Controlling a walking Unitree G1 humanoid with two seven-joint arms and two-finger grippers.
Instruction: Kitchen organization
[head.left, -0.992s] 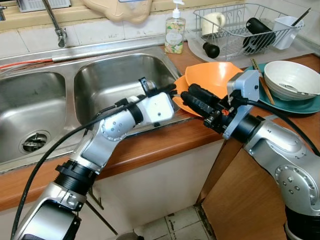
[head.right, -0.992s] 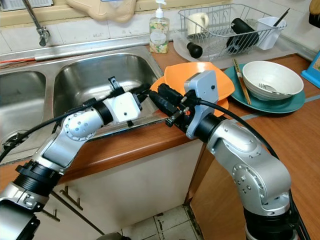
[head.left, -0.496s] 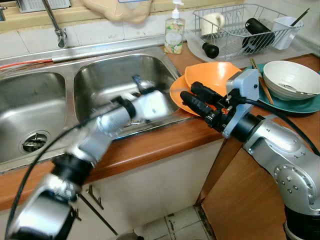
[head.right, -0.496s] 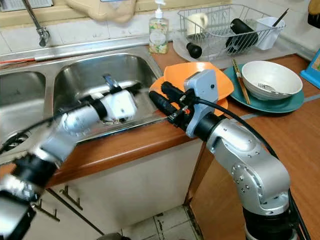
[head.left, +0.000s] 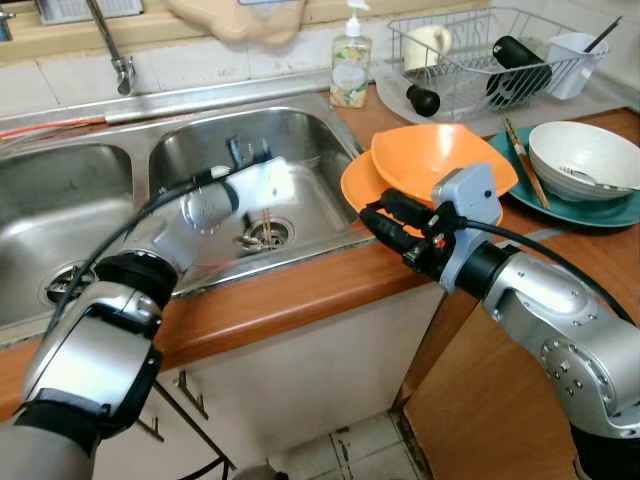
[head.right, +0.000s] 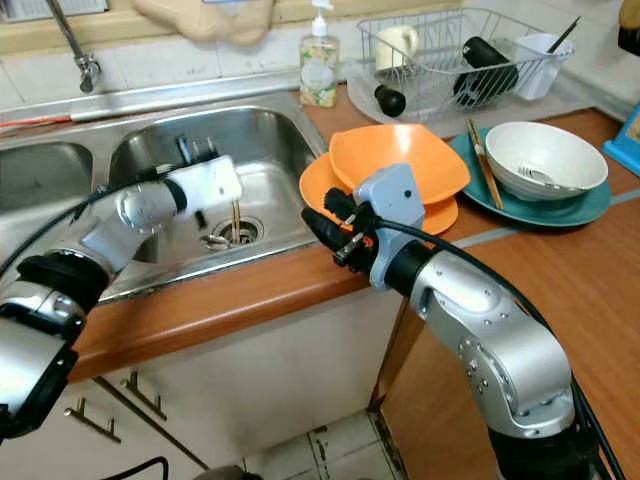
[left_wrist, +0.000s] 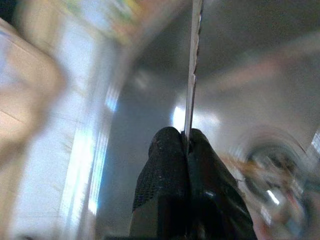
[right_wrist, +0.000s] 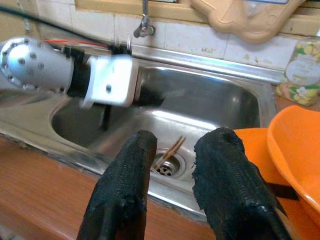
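- Left eye view: the left gripper (head.left: 240, 155) hangs over the right basin of the steel sink (head.left: 190, 100), near the basin's back wall, the arm blurred. A pair of brown chopsticks (head.left: 264, 226) lies in that basin by its drain. The right gripper (head.left: 378, 218) sits at the front edge of the wooden counter (head.left: 300, 290), just in front of the orange plate (head.left: 356, 186), which carries an orange bowl (head.left: 440, 160). Towards the counter's right edge a white bowl (head.left: 580, 160) rests on a teal plate (head.left: 600, 212), with another pair of chopsticks (head.left: 524, 164) laid on the plate's left rim.
- Right eye view: a soap bottle (head.right: 319, 70) stands at the back edge of the counter, just right of the sink; beside it a wire dish rack (head.right: 450, 50) holds a mug and dark items.
- Left wrist view: the left gripper's fingertips (left_wrist: 170, 150) are pressed together on a thin metal strip (left_wrist: 192, 75) that runs out from between them towards the blurred basin wall; what the strip is cannot be told.
- Right wrist view: the right gripper's fingers (right_wrist: 125, 185) stand apart and hold nothing, above the counter's front edge. Beyond them the chopsticks lie across the drain of the right basin, and the left arm's wrist reaches over the basin.
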